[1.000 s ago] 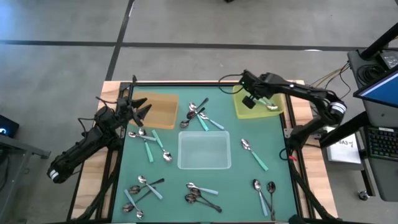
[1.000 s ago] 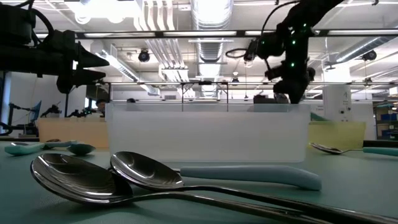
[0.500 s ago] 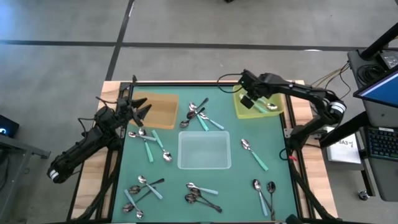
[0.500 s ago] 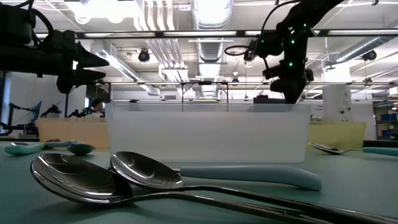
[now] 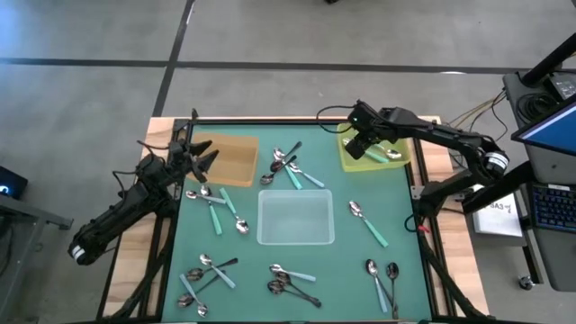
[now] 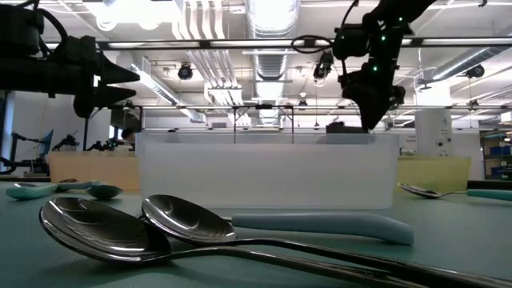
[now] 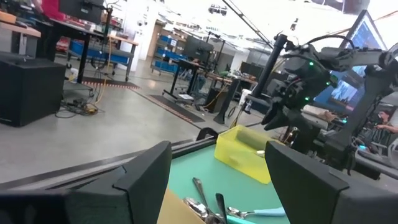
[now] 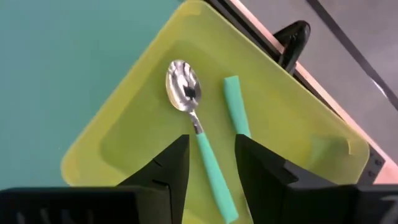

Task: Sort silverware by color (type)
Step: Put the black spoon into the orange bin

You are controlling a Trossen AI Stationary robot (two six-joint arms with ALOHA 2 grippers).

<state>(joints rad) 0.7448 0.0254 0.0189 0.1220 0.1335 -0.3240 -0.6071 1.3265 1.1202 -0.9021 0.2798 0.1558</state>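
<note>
Right claw (image 5: 362, 144) hung over the yellow-green tray (image 5: 349, 157) at the far right corner of the table (image 5: 337, 193). Its fingers (image 8: 163, 168) stood a narrow gap apart and held nothing. In the right wrist view a teal-handled spoon (image 8: 202, 137) lay flat in the tray directly beyond that gap, bowl up and pointing away from the claw; a second teal handle (image 8: 235, 114) lay just beside it, its bowl end hidden. Claw clear of both, not touching.

Left claw (image 5: 200, 160) hovered above the brown tray (image 5: 236, 162) at the far left corner, fingers (image 7: 140, 180) spread wide, empty.

Remaining spoons lay loose on the table: a cluster (image 5: 288, 166) near the far edge between the two trays, several (image 5: 216, 202) just off the brown tray toward the left edge, one (image 5: 367, 222) right of the clear tray (image 5: 296, 219) at table centre, and groups along the near edge (image 5: 290, 281), toward the near left corner (image 5: 205, 270) and the near right corner (image 5: 382, 277). Two dark metal spoons (image 6: 152, 228) filled the foreground of the low view.
</note>
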